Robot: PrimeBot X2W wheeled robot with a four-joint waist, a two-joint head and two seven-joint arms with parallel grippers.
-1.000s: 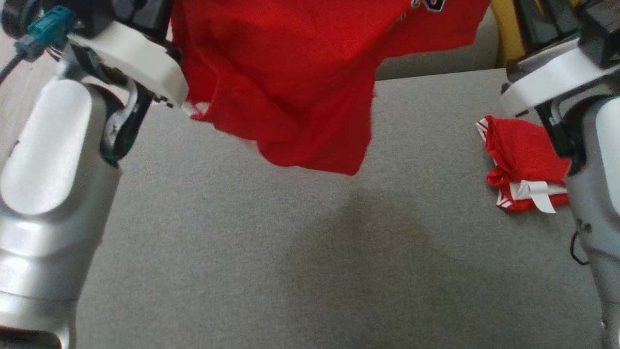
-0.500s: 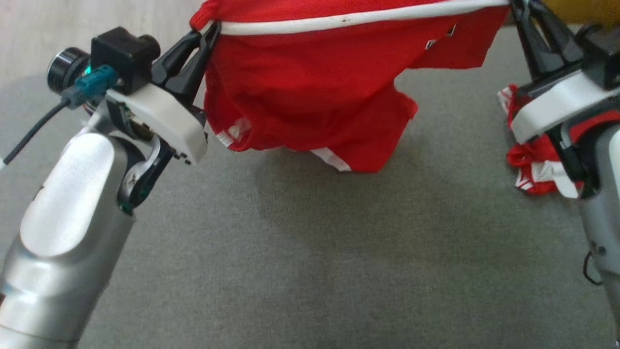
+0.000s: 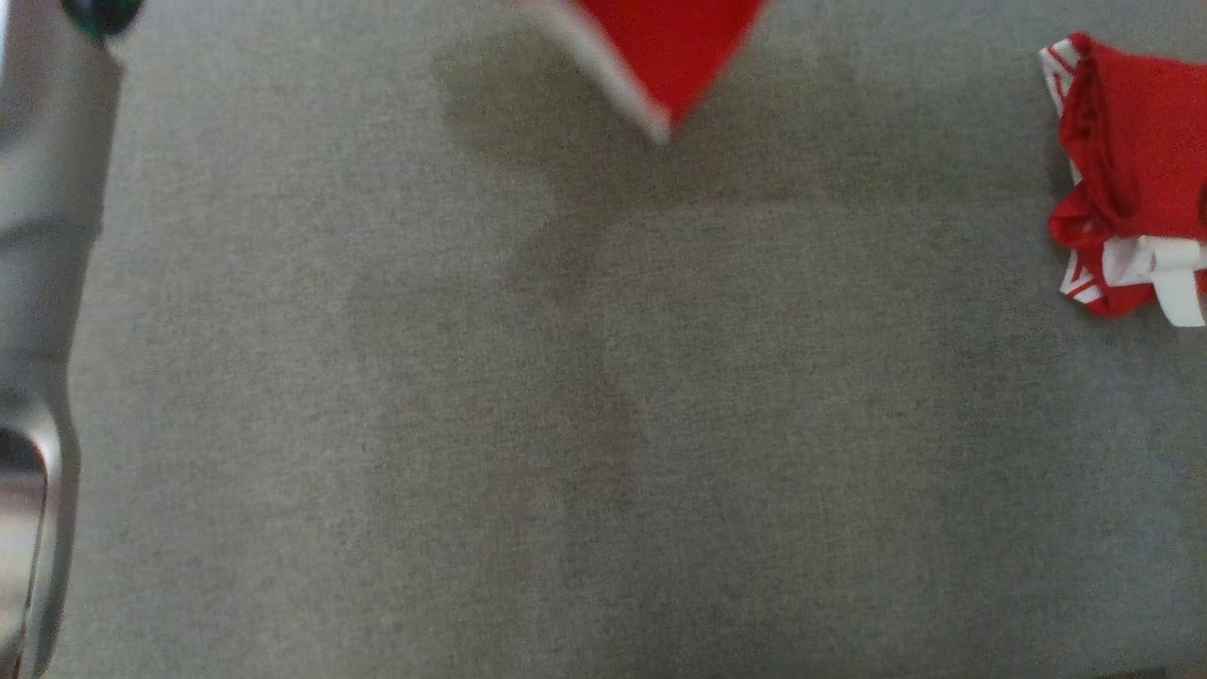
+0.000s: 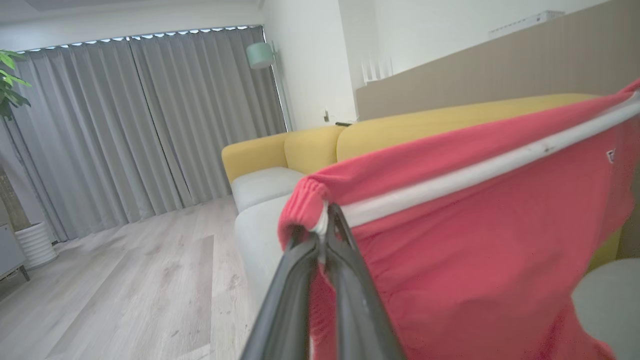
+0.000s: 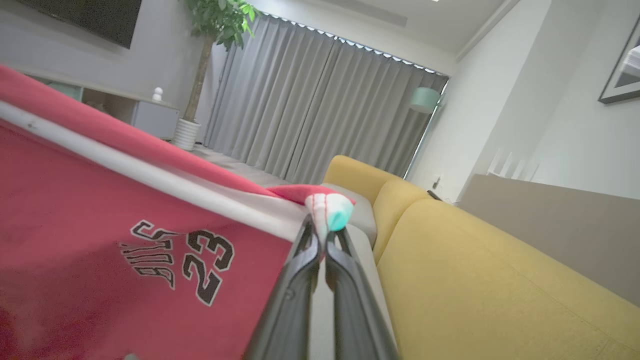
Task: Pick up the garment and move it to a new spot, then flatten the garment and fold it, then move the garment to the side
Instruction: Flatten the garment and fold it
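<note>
What changed: Half a second ago the head view showed both grippers holding the red garment point(image 3: 665, 47) wide between them. Now the whole picture has slid, so the camera has moved. The low tip of the garment pokes in at the far middle. The silver left arm point(image 3: 38, 283) runs down the left edge.
What it means: I think the pick-up part is done. The garment is up off the grey seat point(image 3: 566, 424) and looks ready to be laid down in a new spot. Flattening and folding are not done yet.
Left gripper: The left gripper point(image 4: 327, 225) has its two dark fingers pinched together. They hold the left end of the white band point(image 4: 500, 162) at the top of the garment.
Right gripper: The right gripper point(image 5: 320, 232) is pinched tight on the right end of the same band.
Where the garment is: It hangs in the air between the two grippers, pulled wide. The band is on top and the rest drops down. Its tip is over the far middle of the seat, with a dark shadow under it. I cannot tell if the tip touches the seat.
Beside it: A second red cloth point(image 3: 1127, 160) lies bunched on the far right of the seat, well apart from the tip.
</note>
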